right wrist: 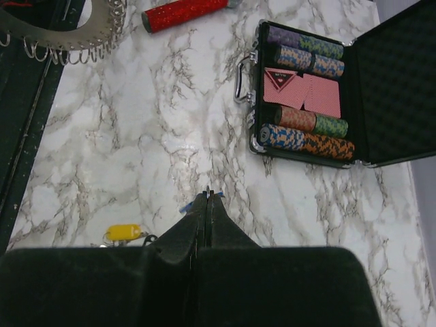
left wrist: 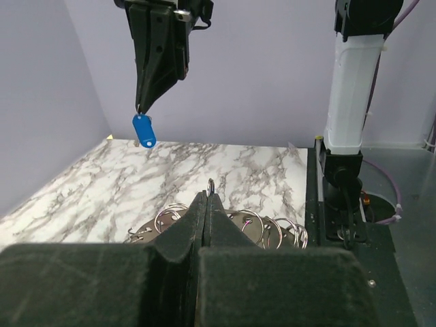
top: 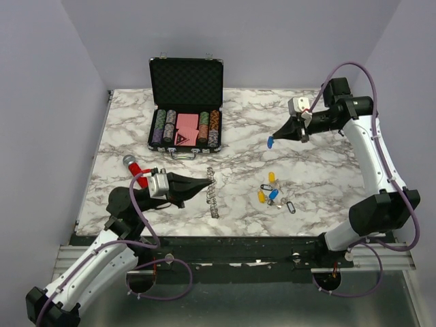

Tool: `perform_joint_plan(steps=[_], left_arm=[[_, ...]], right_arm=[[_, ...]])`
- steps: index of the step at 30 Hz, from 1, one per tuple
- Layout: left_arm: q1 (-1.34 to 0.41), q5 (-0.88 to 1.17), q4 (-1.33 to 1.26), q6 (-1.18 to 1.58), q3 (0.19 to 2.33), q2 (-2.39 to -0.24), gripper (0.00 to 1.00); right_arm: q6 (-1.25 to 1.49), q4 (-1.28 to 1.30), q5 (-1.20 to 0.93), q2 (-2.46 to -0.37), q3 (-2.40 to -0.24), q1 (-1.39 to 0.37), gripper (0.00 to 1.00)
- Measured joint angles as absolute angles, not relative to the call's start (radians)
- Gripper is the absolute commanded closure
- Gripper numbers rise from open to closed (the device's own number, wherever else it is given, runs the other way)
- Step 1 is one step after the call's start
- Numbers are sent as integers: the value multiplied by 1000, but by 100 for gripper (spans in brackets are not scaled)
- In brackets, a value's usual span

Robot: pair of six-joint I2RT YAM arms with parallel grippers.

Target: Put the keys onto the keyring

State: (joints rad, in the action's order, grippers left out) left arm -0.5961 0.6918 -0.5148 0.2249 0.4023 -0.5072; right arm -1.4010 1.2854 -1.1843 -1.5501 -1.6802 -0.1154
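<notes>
Marble table (top: 327, 177): blue key (top: 269, 142) dangles from right hand (top: 275, 137).

At the upper left of the right wrist view we are seeing only an arc of the keyring (right wrist: 68, 35), cut off by the frame edges. Low at centre, the right gripper (right wrist: 207, 195) is hiding all but a sliver of the blue key (right wrist: 185, 206). In the left wrist view the left gripper (left wrist: 206, 197) is covering most of the keyring's loops. In the top view we are finding the loose keys (top: 274, 193) small but clear enough to count.
</notes>
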Motion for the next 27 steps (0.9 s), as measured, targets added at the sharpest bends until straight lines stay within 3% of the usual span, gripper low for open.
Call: perform_joint_plan(steps=[13, 27], left_arm=[[-598, 735, -651, 133, 413, -633, 100], [-631, 733, -687, 53, 411, -672, 100]], right_arm=[[-1596, 1327, -1193, -1461, -1655, -395, 99], [-1530, 1333, -1170, -1482, -1641, -604, 99]])
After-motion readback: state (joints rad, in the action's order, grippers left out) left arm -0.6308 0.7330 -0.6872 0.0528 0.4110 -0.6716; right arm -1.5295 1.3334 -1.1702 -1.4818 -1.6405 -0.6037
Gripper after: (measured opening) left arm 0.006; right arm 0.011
